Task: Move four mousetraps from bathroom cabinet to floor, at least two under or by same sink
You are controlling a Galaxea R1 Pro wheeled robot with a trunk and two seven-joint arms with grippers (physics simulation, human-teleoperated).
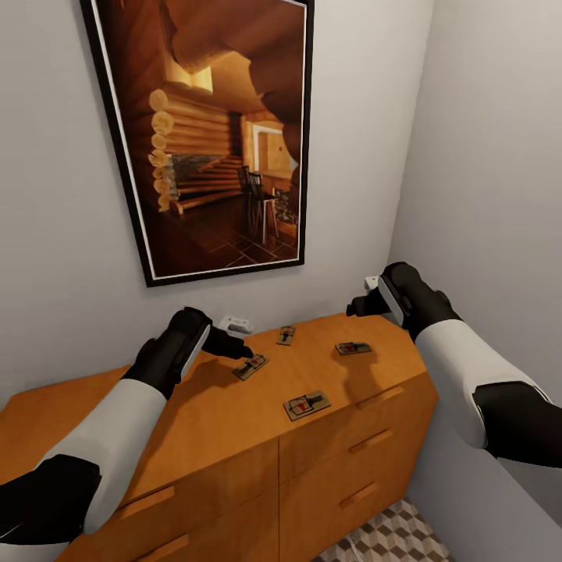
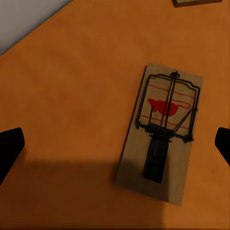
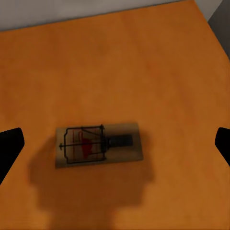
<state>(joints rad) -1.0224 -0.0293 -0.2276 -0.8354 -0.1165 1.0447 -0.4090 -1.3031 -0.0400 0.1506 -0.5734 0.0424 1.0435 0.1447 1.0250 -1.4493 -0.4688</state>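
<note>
Head view: four mousetraps (image 1: 306, 405) lie on the cabinet (image 1: 234, 460) worktop; my left gripper (image 1: 234, 345) hovers beside one.

Left wrist view: jaws spread wide over its trap; I should centre before descending.

Right wrist view: jaws likewise parted above another, uncentred.

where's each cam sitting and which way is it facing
Head view: on the robot's head, looking down at the cabinet and four mousetraps; both arms show.
Left wrist view: over a mousetrap; its left gripper open.
Right wrist view: over another mousetrap; right gripper open.
Shared: the head view shows both traps.
</note>
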